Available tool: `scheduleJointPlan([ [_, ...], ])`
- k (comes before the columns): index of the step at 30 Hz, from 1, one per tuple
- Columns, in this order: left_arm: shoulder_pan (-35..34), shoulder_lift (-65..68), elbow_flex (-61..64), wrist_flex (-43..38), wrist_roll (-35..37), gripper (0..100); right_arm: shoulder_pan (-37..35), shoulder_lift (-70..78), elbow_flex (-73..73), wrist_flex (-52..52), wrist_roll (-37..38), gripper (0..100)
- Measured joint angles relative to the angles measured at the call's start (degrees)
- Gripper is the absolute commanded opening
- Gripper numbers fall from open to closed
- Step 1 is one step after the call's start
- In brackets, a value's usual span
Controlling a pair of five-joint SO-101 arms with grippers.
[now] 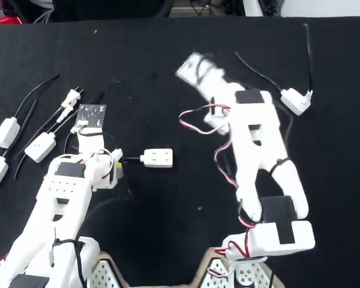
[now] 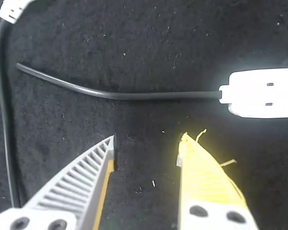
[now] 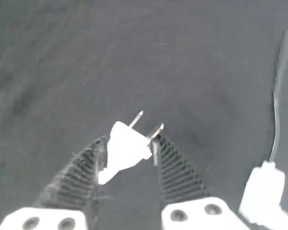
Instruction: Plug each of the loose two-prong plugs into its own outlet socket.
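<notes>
A white two-prong plug (image 3: 126,147) sits between the fingers of my right gripper (image 3: 130,139), which is shut on it, with the prongs pointing away from the wrist. In the high view that right gripper (image 1: 195,69) hovers over the far middle of the table. A white outlet socket (image 1: 157,158) lies mid-table, its black cord (image 2: 134,95) running toward the left arm. My left gripper (image 2: 148,139) is open just short of that cord, with nothing between its fingers. The socket (image 2: 264,93) lies off to one side of it, slots visible.
Several white sockets with black cords (image 1: 41,146) and a loose plug (image 1: 71,99) lie at the table's left. Another white socket (image 1: 296,100) lies at the right, beside the right arm; a socket (image 3: 264,196) shows in the right wrist view too. Black cloth covers the table.
</notes>
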Motion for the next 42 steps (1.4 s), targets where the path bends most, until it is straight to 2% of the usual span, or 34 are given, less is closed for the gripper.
scheduleJointPlan([
  [3, -0.3, 0.0, 0.6, 0.0, 0.0, 22, -2.6, 0.1, 0.0, 5.0, 5.9, 7.0],
  [7, -0.5, 0.0, 0.6, 0.0, 0.0, 22, -6.2, 3.3, 2.4, 8.9, 6.9, 17.0],
  [10, -0.4, 0.0, 0.6, 0.0, 0.0, 22, -7.5, 4.4, 4.4, 9.7, 6.9, 18.0],
  [13, -0.4, 0.0, 0.6, 0.0, 0.0, 22, -7.5, 4.5, 4.5, 9.8, 2.2, 18.0],
  [19, -0.4, 0.0, 0.6, 0.0, 0.0, 22, -6.6, 4.5, 4.6, 9.8, -16.1, 18.0],
  [23, -0.4, 0.0, 0.6, 0.0, 0.0, 22, -4.0, 5.1, 4.6, 8.4, -22.8, 18.0],
  [30, -0.4, 0.0, 0.6, 0.0, 0.0, 22, -3.0, 9.9, 5.5, 3.7, -24.3, 18.0],
  [36, -0.4, 0.0, 0.6, 0.0, 0.0, 22, -6.2, 9.9, 5.6, 3.7, -24.8, 18.0],
  [42, -0.6, 0.0, 0.6, 0.0, 0.0, 22, -9.4, 6.2, 12.3, 3.3, -24.9, 17.9],
])
